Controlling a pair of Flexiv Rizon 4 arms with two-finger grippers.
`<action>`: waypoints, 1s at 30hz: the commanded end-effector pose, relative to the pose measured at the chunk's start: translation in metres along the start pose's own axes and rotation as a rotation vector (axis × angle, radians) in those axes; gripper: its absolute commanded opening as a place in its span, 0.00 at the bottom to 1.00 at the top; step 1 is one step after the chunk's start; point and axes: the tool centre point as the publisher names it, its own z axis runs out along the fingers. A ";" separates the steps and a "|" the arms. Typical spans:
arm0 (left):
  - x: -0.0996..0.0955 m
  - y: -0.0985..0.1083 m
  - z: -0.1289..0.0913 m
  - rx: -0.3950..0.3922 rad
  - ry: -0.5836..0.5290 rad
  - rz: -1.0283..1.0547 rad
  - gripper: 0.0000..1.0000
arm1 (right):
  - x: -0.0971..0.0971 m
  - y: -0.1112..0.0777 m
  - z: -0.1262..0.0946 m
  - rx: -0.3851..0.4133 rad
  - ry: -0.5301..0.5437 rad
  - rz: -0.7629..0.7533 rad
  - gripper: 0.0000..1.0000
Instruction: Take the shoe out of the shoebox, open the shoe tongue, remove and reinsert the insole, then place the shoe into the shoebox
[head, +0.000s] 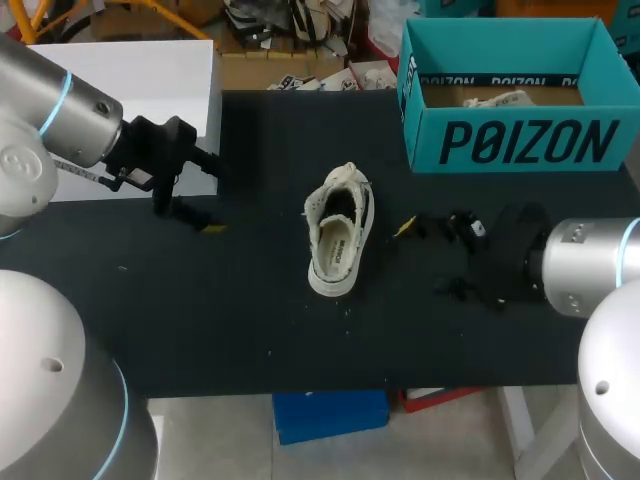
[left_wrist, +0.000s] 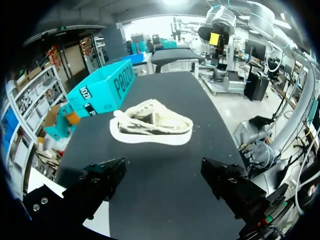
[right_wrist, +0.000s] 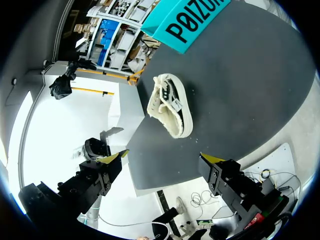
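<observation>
A pale shoe (head: 338, 232) lay mid-table, well apart from the teal shoebox (head: 510, 140) at the far right. The left gripper (left_wrist: 164, 172) and right gripper (right_wrist: 162, 159) flanked the shoe, both spread wide and empty. To open the tongue well, I judged, one should brace the heel while the other pinched the tongue. Only the head view looked into the box; the wrist views showed the finger gaps plainly.
</observation>
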 end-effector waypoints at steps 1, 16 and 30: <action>0.003 0.001 0.001 -0.001 -0.014 0.002 1.00 | -0.006 -0.002 0.005 -0.022 -0.021 -0.016 1.00; 0.003 0.001 0.001 -0.001 -0.014 0.002 1.00 | 0.019 0.052 0.064 0.556 -0.945 -0.755 1.00; 0.003 0.001 0.001 -0.001 -0.014 0.002 1.00 | 0.021 0.053 0.068 0.632 -1.147 -0.835 1.00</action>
